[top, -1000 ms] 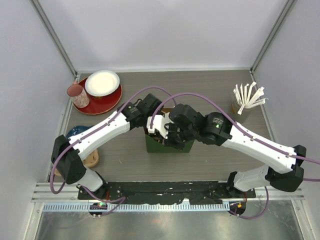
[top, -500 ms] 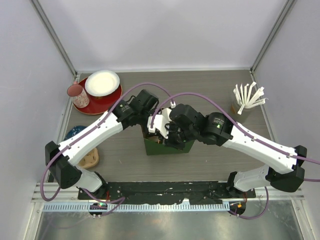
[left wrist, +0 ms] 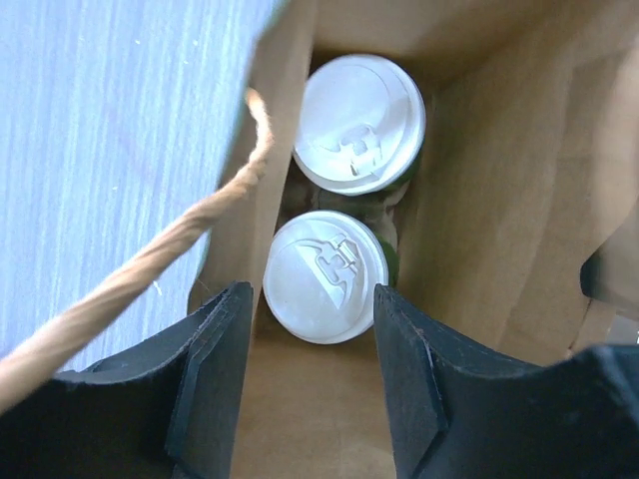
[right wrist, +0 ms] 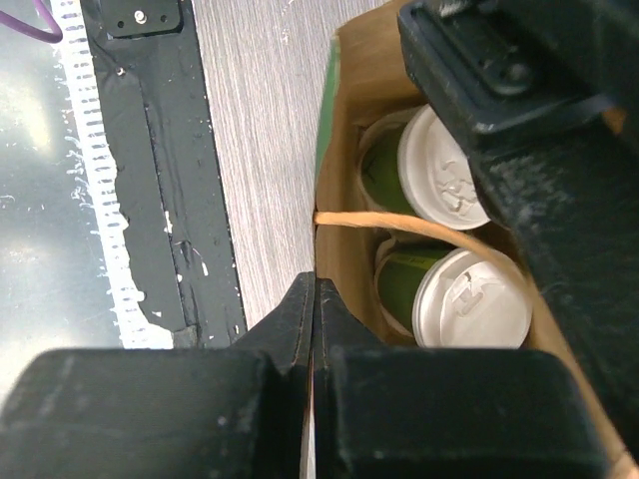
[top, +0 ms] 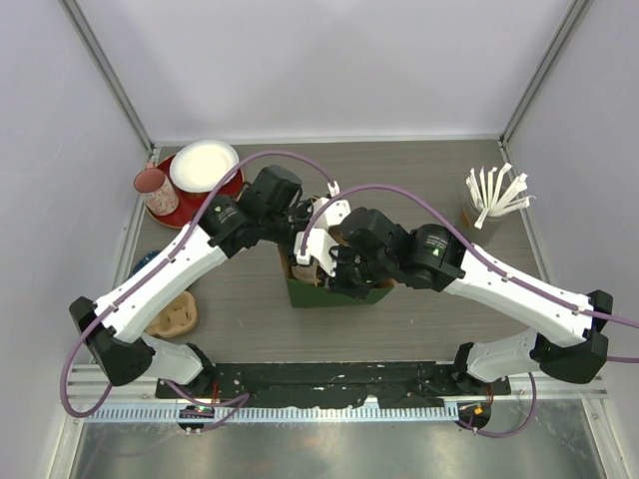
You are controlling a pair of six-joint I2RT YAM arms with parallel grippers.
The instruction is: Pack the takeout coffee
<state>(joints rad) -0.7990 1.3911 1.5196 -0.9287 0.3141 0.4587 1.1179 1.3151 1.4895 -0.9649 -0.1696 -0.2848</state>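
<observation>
Two takeout coffee cups stand side by side inside a paper bag [top: 318, 295], green outside and brown inside. Their white lids show in the left wrist view, one farther [left wrist: 359, 122] and one nearer [left wrist: 325, 275]. In the right wrist view the same cups [right wrist: 442, 170] [right wrist: 471, 299] show green sides under the bag's rope handle [right wrist: 399, 222]. My left gripper [left wrist: 312, 299] hangs open above the nearer lid, touching nothing. My right gripper [right wrist: 314, 289] is shut on the bag's wall [right wrist: 344, 249] at its rim.
A red plate [top: 222, 205] with a white dish [top: 205, 165] and a small pink mug [top: 153, 188] sit at the back left. A holder of white sticks [top: 491, 195] stands at the back right. A blue dish [top: 150, 262] and a tan tray [top: 178, 317] lie at the left.
The left gripper has opened wider and drawn straight up, still over the bag. The right arm and the bag have stayed put.
</observation>
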